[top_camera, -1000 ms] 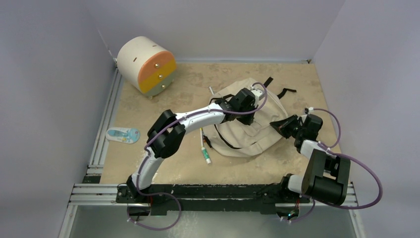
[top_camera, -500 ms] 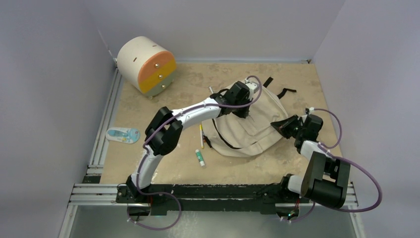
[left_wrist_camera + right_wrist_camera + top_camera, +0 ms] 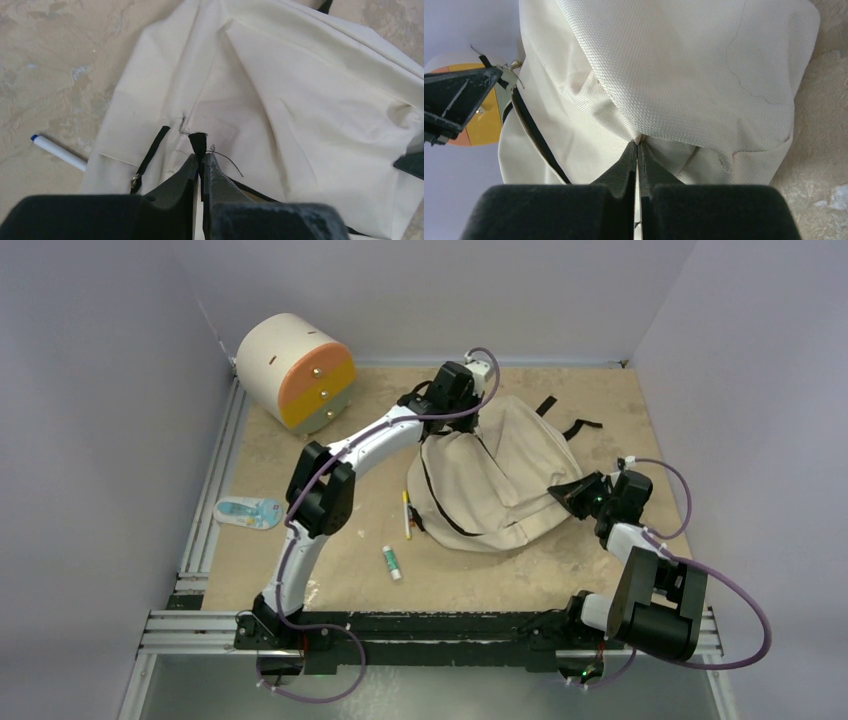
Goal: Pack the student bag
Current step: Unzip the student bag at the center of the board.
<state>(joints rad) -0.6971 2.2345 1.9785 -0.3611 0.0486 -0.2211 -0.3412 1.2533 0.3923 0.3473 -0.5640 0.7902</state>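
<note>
While your left gripper (image 3: 200, 162) is clamped shut on a black tab (image 3: 198, 142) at the far end of the student bag (image 3: 500, 475), your right gripper (image 3: 637, 150) pinches cream fabric at the bag's right edge. Bag lies on the table (image 3: 330, 450), centre-right, stretched between both. Pen (image 3: 406, 512) just beside its left edge, glue stick (image 3: 392, 562) nearer the arm bases.
</note>
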